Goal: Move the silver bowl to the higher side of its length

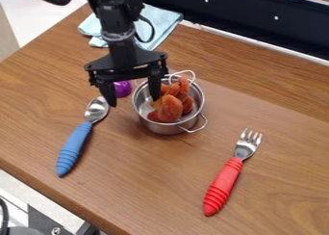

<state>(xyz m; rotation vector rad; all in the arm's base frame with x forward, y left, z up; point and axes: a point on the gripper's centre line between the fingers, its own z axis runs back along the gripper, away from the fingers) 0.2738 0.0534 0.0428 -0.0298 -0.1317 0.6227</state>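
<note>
Seemingly a robotics lab: black arm [118, 24] over wooden table [141, 181], metal gear [46, 223] alongside.

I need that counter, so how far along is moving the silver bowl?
Lining up looks done: the open gripper seems to straddle the rim of the bowl. Nothing is held. Gripping and moving the bowl look left; it stands between spoon and fork.

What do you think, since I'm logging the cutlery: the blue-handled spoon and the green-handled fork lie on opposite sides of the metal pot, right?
Not quite: the camera view shows that the fork handle is red, not green. The rest stands.
</note>
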